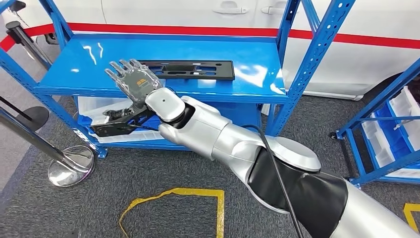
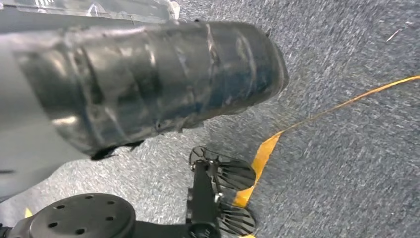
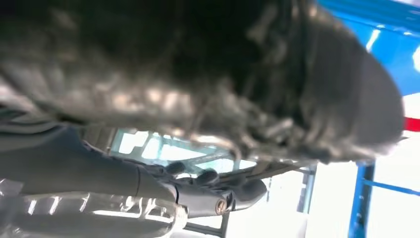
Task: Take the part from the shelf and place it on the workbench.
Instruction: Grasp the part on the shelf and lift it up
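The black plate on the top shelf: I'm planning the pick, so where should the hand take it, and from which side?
Probably along the near long edge of the black plate, close to its left end, coming from the front of the blue shelf. It lies flat, long and thin, with its long edge facing the robot. The right hand hovers there, fingers spread, so it could slide them under.

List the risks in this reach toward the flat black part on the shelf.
1. The right hand is open, fingers spread beside the part's left end; a flat part on the glossy blue shelf may slide rather than lift.
2. The forearm crosses the shelf's front edge and could bump it.
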Controlling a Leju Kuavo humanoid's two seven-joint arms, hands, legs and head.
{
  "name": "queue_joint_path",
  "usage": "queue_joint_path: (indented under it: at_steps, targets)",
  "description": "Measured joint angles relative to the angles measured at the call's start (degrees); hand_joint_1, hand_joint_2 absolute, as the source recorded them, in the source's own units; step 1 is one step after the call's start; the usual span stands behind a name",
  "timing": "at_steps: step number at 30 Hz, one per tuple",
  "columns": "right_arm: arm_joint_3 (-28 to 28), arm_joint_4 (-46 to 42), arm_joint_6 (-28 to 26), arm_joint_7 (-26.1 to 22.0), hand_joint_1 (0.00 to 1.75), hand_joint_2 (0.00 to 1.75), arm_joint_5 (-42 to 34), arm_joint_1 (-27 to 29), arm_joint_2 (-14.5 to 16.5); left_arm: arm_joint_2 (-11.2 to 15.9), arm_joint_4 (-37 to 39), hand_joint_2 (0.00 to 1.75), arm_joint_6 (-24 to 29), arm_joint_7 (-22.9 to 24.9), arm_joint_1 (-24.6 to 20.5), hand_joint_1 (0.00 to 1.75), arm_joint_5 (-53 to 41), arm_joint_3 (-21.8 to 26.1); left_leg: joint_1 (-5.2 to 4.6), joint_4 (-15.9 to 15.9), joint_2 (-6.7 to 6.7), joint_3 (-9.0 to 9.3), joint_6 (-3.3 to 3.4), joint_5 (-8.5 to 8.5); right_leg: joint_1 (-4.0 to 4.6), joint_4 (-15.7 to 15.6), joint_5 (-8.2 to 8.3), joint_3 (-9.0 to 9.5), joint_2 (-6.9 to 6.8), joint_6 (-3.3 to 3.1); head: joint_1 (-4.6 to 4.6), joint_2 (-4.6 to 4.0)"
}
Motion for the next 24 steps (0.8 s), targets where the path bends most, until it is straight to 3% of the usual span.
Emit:
queue_joint_path:
  at_steps: [2, 4, 6, 9, 11, 13, 15, 16, 17, 18, 20, 21, 24]
  targets:
    - [0.00, 0.02, -0.02, 0.00, 0.00, 0.00, 0.10, 0.43, -0.01, -0.01, 0.00, 0.00, -0.03, 0.00, 0.16, 0.00, 0.00, 0.00, 0.18, 0.55, 0.32, -1.11, -0.32, 1.78, -0.06, 0.15, -0.48, 0.44, -0.15, 0.10, -0.01, 0.00]
    - [-0.02, 0.01, -0.04, 0.00, 0.00, 0.00, 0.15, 0.40, 0.02, 0.01, 0.00, 0.00, -0.05, -0.01, 0.16, 0.00, 0.00, 0.00, 0.32, -6.43, 0.56, 1.63, -0.44, 6.46, -0.15, 0.51, -1.23, 1.03, -0.16, 0.49, 0.00, 0.00]
    - [-0.05, -0.03, -0.06, 0.00, 0.00, 0.00, 0.15, 0.13, 0.04, 0.01, 0.01, 0.00, -0.07, -0.02, 0.01, 0.00, -0.01, -0.01, 0.06, -12.90, 0.72, 4.78, -0.09, 8.91, 0.00, 0.91, -1.91, 1.31, -0.16, 1.05, -0.08, 0.00]
    - [-0.09, -0.04, -0.08, 0.02, 0.00, 0.00, 0.22, -0.01, 0.03, 0.00, 0.02, 0.00, -0.07, -0.04, -0.06, 0.00, -0.03, -0.02, -0.16, -14.62, 0.61, 5.64, 1.01, 8.27, 0.24, 0.98, -2.18, 1.17, -0.27, 1.68, -0.13, 0.00]
    - [-0.13, -0.04, -0.13, 0.15, 0.00, 0.00, 0.36, -0.12, 0.01, 0.00, 0.02, 0.00, -0.08, -0.08, 0.00, 0.00, -0.08, -0.02, 0.05, -14.90, 0.54, 6.00, 1.63, 8.19, 0.26, 2.26, -3.27, 0.72, -0.47, 2.15, -0.08, 0.00]
    - [-0.17, -0.04, -0.15, 0.36, 0.00, 0.00, 0.62, -0.22, -0.03, -0.01, 0.02, 0.00, -0.14, -0.13, -0.02, 0.00, -0.15, -0.02, 0.10, -15.13, 0.55, 6.52, 2.29, 7.99, 0.24, 7.96, -5.99, -2.05, -0.63, 2.46, 0.02, 0.00]
    - [-0.17, 0.01, -0.04, 0.68, 0.00, 0.00, 1.01, -0.02, -0.19, -0.01, 0.02, 0.00, -0.21, -0.18, -0.03, 0.00, -0.14, -0.02, -0.06, -15.09, 0.54, 6.81, 2.80, 7.63, 0.22, 15.56, -8.35, -6.43, -0.67, 2.48, 0.08, 0.00]
    - [-0.17, 0.07, 0.08, 0.98, 0.00, 0.00, 1.18, 0.14, -0.35, -0.01, 0.02, 0.00, -0.22, -0.20, -0.01, 0.00, -0.09, -0.02, -0.13, -15.06, 0.48, 7.00, 2.92, 7.44, 0.22, 17.54, -8.25, -7.96, -0.68, 2.41, 0.08, 0.00]
    - [-0.17, 0.13, 0.22, 1.33, 0.00, 0.00, 1.29, 0.23, -0.56, -0.01, 0.02, 0.00, -0.22, -0.22, 0.01, 0.00, -0.03, -0.02, -0.19, -15.03, 0.39, 7.22, 2.95, 7.22, 0.23, 17.39, -7.05, -8.48, -0.68, 2.28, 0.09, 0.00]
    - [-0.18, 0.19, 0.34, 1.68, 0.00, 0.00, 1.33, 0.26, -0.77, -0.02, 0.02, 0.00, -0.21, -0.22, 0.04, 0.00, 0.03, -0.02, -0.22, -14.98, 0.28, 7.52, 2.93, 6.96, 0.25, 15.22, -4.94, -7.98, -0.67, 2.08, 0.10, 0.00]
    - [-0.19, 0.26, 0.49, 2.10, 0.00, 0.00, 1.37, 0.22, -1.31, -0.05, 0.02, 0.00, -0.19, -0.18, 0.06, 0.00, 0.08, -0.02, -0.37, -14.87, 0.07, 8.18, 2.65, 6.32, 0.41, 7.85, -0.37, -5.12, -0.63, 1.50, 0.06, 0.00]
    - [-0.20, 0.29, 0.52, 2.18, 0.00, 0.00, 1.39, 0.19, -1.54, -0.07, 0.02, 0.00, -0.19, -0.15, 0.05, 0.00, 0.09, -0.02, -0.48, -14.77, -0.02, 8.33, 2.43, 6.05, 0.48, 4.83, 0.71, -3.76, -0.61, 1.24, 0.04, 0.00]
    - [-0.22, 0.43, 0.79, 2.52, 0.00, 0.00, 1.42, 0.18, -2.11, -0.09, 0.02, 0.00, -0.11, -0.04, 0.05, 0.00, 0.13, -0.02, -0.54, -14.70, -0.08, 8.19, 1.70, 5.78, 0.70, 1.97, 0.45, -2.49, -0.49, 0.86, 0.07, 0.00]
